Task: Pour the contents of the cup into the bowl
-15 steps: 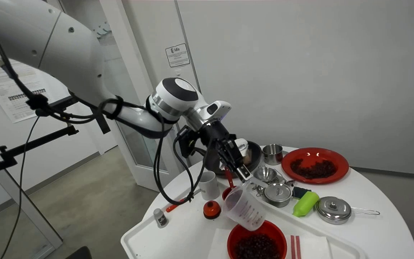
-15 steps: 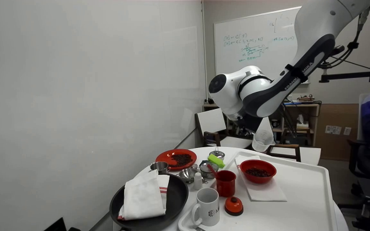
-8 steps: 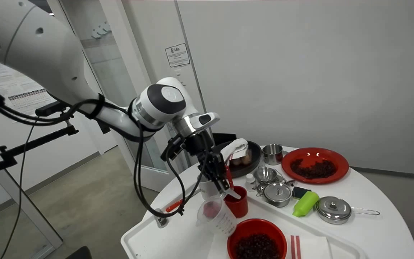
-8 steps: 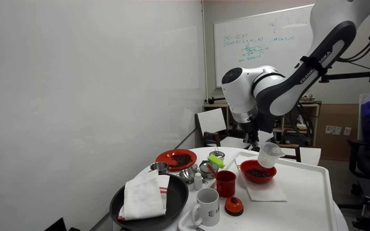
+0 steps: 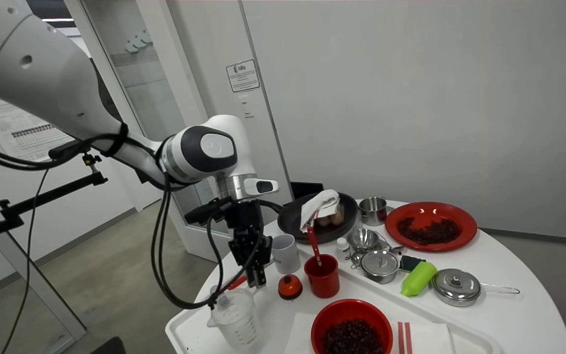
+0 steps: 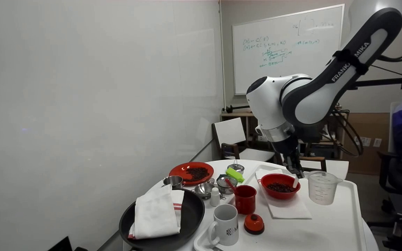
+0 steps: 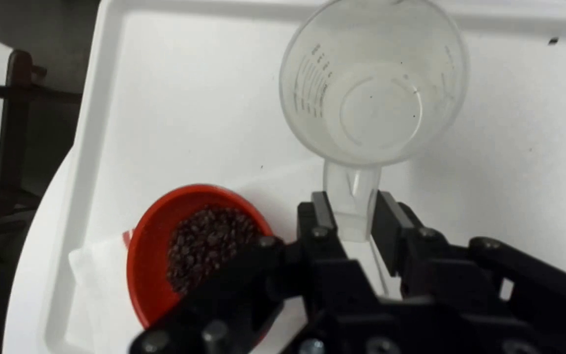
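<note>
The cup is a clear plastic measuring cup with printed marks, seen in both exterior views (image 5: 238,319) (image 6: 322,188) and the wrist view (image 7: 381,115). It is nearly upright over the tray, with only a few dark specks inside. My gripper (image 7: 354,209) is shut on its handle; it also shows in both exterior views (image 5: 257,284) (image 6: 297,174). Whether the cup touches the tray, I cannot tell. The red bowl (image 5: 352,307) holds dark beans and stands on a white cloth beside the cup; it also shows in an exterior view (image 6: 280,196) and the wrist view (image 7: 148,255).
The white tray (image 6: 347,216) holds the bowl, a red mug (image 5: 323,280), an orange-red service bell (image 5: 290,286) and a white mug (image 6: 226,226). Beyond it are metal pots (image 5: 380,265), a green bottle (image 5: 418,279), a red plate (image 5: 467,231) with beans and a black pan (image 6: 195,212).
The cup was tilted beside and above the bowl. My gripper has moved it sideways away from the bowl, lowered it and turned it nearly upright. The bowl has not moved.
</note>
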{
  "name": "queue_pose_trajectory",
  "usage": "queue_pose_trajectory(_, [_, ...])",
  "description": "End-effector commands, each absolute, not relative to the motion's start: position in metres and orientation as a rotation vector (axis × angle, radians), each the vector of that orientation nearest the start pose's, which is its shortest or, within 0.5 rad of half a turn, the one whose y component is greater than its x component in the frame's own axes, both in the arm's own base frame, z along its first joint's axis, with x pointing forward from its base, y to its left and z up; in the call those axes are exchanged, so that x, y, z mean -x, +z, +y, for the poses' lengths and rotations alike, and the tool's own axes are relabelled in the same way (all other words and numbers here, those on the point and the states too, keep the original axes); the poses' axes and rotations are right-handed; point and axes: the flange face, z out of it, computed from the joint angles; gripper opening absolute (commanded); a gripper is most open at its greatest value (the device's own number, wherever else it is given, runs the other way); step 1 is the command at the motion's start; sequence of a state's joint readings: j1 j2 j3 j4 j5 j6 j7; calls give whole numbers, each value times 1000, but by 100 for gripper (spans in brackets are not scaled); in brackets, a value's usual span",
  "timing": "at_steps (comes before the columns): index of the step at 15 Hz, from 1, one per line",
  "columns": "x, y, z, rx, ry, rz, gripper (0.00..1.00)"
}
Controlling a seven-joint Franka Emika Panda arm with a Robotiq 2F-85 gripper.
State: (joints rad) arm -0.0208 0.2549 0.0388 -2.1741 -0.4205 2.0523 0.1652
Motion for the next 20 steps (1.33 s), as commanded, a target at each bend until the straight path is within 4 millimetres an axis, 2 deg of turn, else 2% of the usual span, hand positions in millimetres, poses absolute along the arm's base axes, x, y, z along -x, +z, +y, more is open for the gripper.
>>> queue_pose_trajectory(1, [-508, 242, -8, 3416, 794, -101, 9])
queue_pose_trajectory(6, [-508, 230, 3, 3431, 697, 7, 9])
queue_pose_trajectory(10, [-516, 216, 7, 3421, 575, 43, 9])
queue_pose_trajectory(20, [-528, 167, -9, 3398, 419, 132, 9])
